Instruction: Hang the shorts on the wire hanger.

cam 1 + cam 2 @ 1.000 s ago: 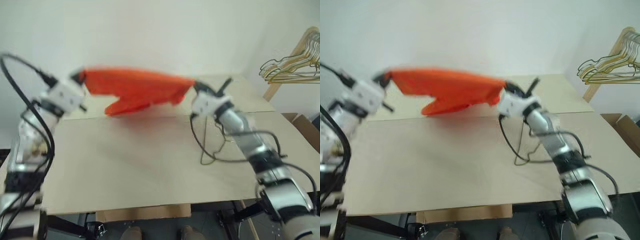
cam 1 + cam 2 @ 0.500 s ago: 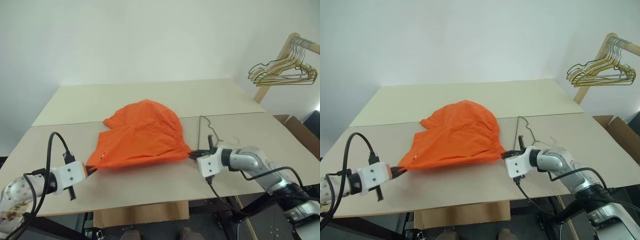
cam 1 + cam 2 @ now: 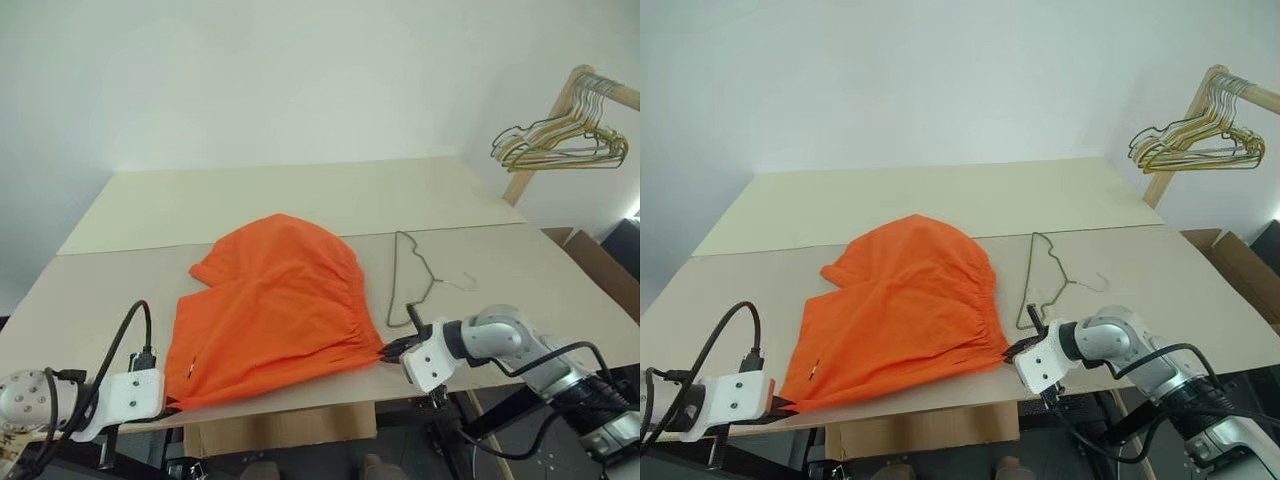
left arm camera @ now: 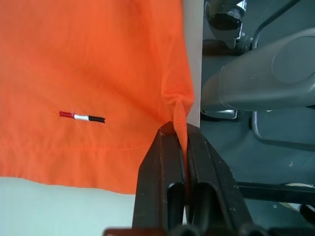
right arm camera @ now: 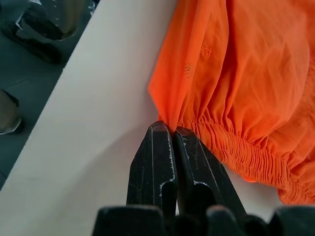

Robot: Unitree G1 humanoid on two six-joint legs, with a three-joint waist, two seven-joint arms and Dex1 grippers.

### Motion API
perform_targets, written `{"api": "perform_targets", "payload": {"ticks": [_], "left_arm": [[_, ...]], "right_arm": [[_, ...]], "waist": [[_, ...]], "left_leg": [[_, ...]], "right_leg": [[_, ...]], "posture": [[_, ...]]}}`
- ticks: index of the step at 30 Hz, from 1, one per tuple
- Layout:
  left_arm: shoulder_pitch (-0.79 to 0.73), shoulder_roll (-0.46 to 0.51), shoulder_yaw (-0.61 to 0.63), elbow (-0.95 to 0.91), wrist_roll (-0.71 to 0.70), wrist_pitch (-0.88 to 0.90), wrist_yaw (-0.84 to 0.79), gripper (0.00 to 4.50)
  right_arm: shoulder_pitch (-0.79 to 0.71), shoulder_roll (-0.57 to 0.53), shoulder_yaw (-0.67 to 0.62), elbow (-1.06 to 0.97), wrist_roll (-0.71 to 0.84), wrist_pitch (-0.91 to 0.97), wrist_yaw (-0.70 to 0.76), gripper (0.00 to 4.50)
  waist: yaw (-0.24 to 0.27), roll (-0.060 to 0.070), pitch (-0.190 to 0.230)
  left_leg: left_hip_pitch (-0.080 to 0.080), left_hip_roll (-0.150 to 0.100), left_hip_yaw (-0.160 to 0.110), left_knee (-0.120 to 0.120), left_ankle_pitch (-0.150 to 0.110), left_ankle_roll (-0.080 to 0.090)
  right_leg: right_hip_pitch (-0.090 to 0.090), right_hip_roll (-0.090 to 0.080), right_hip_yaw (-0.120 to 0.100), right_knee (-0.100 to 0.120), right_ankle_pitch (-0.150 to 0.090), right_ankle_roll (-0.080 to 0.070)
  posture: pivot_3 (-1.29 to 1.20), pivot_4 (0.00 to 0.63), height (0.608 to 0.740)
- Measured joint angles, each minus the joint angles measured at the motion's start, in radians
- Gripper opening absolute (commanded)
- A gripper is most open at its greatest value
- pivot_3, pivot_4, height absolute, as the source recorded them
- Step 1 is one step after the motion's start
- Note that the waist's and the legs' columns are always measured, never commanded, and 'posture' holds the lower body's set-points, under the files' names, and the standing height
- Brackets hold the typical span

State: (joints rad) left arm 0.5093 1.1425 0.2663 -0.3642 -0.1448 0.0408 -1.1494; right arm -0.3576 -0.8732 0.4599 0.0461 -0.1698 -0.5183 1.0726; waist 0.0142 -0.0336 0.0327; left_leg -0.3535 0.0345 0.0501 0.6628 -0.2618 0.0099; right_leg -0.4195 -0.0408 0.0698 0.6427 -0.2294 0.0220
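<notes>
The bright orange shorts [image 3: 270, 300] lie spread on the table [image 3: 300, 190], reaching its near edge. My left gripper [image 3: 172, 404] is shut on the shorts' near left corner, by a small striped mark [image 4: 81, 117] close to the hem. My right gripper [image 3: 385, 352] is shut on the gathered waistband's [image 5: 246, 152] near right end. The pinched cloth shows between the left gripper's fingers [image 4: 157, 162] and at the right gripper's fingertips [image 5: 155, 140]. The thin dark wire hanger [image 3: 410, 285] lies flat on the table just right of the shorts, apart from both grippers.
A wooden rack at the far right carries a bunch of gold and green wire hangers [image 3: 555, 145]. A cardboard box [image 3: 600, 265] stands beyond the table's right edge. The table's near edge runs right under both grippers.
The shorts came down from mid-air onto the table and were drawn toward the near edge. Both grippers moved toward the near edge and down, still shut on the cloth.
</notes>
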Motion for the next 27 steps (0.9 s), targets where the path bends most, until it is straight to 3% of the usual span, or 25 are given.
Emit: {"api": "perform_targets", "payload": {"ticks": [8, 9, 11, 16, 22, 23, 27], "left_arm": [[0.045, -0.001, 0.021, -0.043, -0.005, 0.047, -0.042, 0.02], [0.047, -0.002, 0.021, -0.044, -0.004, 0.049, -0.042, 0.23], [0.048, -0.004, 0.022, -0.040, 0.010, 0.049, -0.040, 0.68], [0.046, -0.021, 0.023, -0.015, 0.042, 0.028, -0.034, 2.30], [0.073, -0.026, 0.093, -0.014, 0.037, 0.024, -0.071, 4.21], [0.079, -0.028, 0.115, -0.012, 0.037, 0.023, -0.078, 4.47], [0.089, -0.033, 0.216, 0.042, 0.057, -0.002, -0.084, 4.47]], "right_arm": [[0.026, -0.017, -0.002, -0.044, 0.050, 0.038, 0.063, 0.00], [0.028, -0.017, -0.002, -0.047, 0.049, 0.043, 0.061, 0.00], [0.030, -0.017, -0.005, -0.047, 0.040, 0.063, 0.057, 0.56], [0.042, -0.042, -0.020, -0.051, 0.041, 0.100, 0.086, 2.19], [0.088, -0.103, -0.061, -0.102, 0.143, 0.128, 0.170, 4.24], [0.100, -0.106, -0.084, -0.110, 0.186, 0.160, 0.178, 4.48], [0.083, -0.106, -0.206, -0.130, 0.335, 0.392, 0.157, 4.48]], "waist": [[0.000, 0.000, 0.000], [0.000, 0.000, 0.000], [0.001, 0.000, 0.000], [0.003, 0.000, 0.000], [0.006, -0.001, 0.000], [0.006, -0.001, 0.001], [0.004, -0.001, 0.001]], "left_leg": [[0.001, 0.000, 0.000, 0.000, 0.000, 0.000], [0.001, 0.000, 0.000, 0.000, 0.000, 0.000], [0.001, 0.000, 0.000, 0.000, 0.000, 0.000], [0.000, 0.000, 0.000, 0.000, 0.000, 0.000], [0.000, 0.000, 0.000, 0.000, 0.000, 0.000], [0.000, 0.000, 0.000, 0.000, 0.000, 0.000], [0.001, 0.001, 0.000, 0.000, 0.000, 0.000]], "right_leg": [[0.000, 0.000, 0.000, 0.001, -0.001, -0.001], [0.000, 0.000, 0.000, 0.001, -0.001, -0.001], [0.000, 0.000, 0.000, 0.000, -0.001, -0.001], [0.000, 0.000, 0.000, 0.000, -0.001, -0.001], [0.000, 0.000, 0.000, 0.000, -0.003, -0.004], [0.000, 0.000, 0.000, 0.000, -0.003, -0.005], [-0.001, 0.000, 0.000, 0.001, -0.003, -0.005]], "posture": [[0.12, 0.000, 0.740], [0.12, 0.000, 0.740], [0.12, 0.000, 0.740], [0.13, 0.000, 0.740], [0.14, 0.000, 0.740], [0.14, 0.000, 0.740], [0.13, 0.000, 0.740]]}}
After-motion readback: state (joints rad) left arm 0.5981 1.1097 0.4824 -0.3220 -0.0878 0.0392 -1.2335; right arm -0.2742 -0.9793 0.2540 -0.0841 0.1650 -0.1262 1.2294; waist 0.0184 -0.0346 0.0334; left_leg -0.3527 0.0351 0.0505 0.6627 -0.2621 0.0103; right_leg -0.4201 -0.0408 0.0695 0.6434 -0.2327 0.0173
